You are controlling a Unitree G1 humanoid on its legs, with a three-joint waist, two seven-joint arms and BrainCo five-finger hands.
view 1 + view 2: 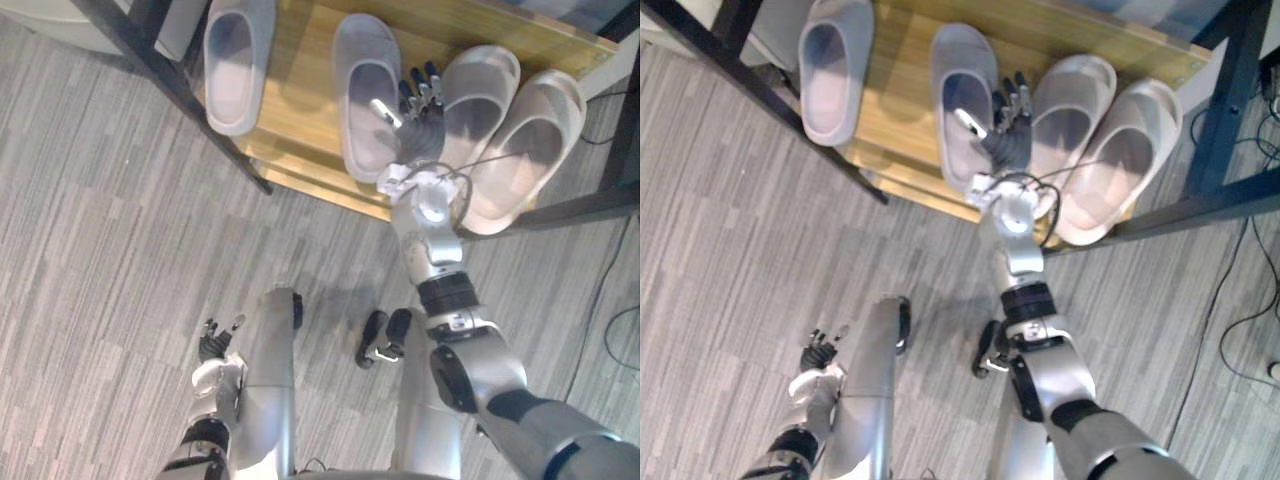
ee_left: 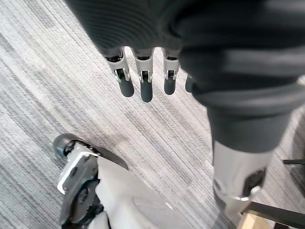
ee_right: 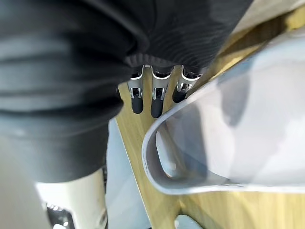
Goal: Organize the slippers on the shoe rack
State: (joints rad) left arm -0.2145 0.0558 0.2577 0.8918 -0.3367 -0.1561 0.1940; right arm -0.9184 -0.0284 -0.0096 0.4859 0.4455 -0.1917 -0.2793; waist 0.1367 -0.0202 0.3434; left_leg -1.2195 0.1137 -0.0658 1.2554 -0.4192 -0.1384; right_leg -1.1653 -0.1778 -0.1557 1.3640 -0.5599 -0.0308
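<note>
- Left eye view: the shoe rack (image 1: 300,80), a wooden shelf in a black frame, lies on the far side of the scene and carries four slippers in a row.
  - The left grey slipper (image 1: 240,60) lies well apart from the right grey slipper (image 1: 365,95), with bare wood between them.
  - The left pale slipper (image 1: 482,95) and the right pale slipper (image 1: 530,150) lie close side by side, so that pair looks sorted already.
  - The right hand (image 1: 420,120) reaches into the gap between the right grey slipper and the left pale slipper. Its fingers are straight and apart and it clasps nothing.
  - Its thumb (image 1: 385,110) spreads out over the grey slipper's edge, probably so the hand can slide that slipper left toward its mate.
- Right eye view: the left hand (image 1: 820,352) hangs low at the near left over the carpeted floor (image 1: 720,250), well away from the rack and seemingly idle.
- Left wrist view: the left hand's fingers (image 2: 146,88) hang straight and relaxed above the floor, holding nothing.
- Right wrist view: the right hand's fingertips (image 3: 155,102) point at the wood just beside the rim of a slipper (image 3: 228,138). I cannot tell whether they touch it, nor which slipper it is.
</note>
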